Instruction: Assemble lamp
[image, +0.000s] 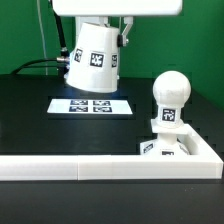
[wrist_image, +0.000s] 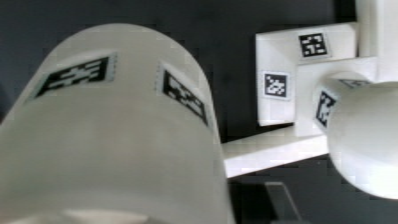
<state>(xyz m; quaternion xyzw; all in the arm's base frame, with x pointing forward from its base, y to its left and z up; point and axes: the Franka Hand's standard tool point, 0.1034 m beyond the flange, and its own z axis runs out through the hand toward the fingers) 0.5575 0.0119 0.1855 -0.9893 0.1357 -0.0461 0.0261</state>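
Taking the marker board (image: 92, 104) as landmark: above it the shade (image: 96, 61) hangs off the table in the gripper (image: 98, 30), whose jaws seem clenched on it, though the fingertips are hidden. Toward the exterior view's right of the board stands the bulb (image: 169, 100) on its base (image: 165, 147), against the border rail (image: 110, 167). The shade likely needs centring over the bulb and a straight descent; nothing blocks that path.

— Where does the exterior view sit?
— Low, facing me across the table (image: 30, 100), taking in the marker board (image: 91, 104).
— And your wrist view?
— Close, looking down past the shade (wrist_image: 125, 130). The 2 views share shade (image: 97, 58), bulb (image: 170, 98) and base (image: 175, 150).
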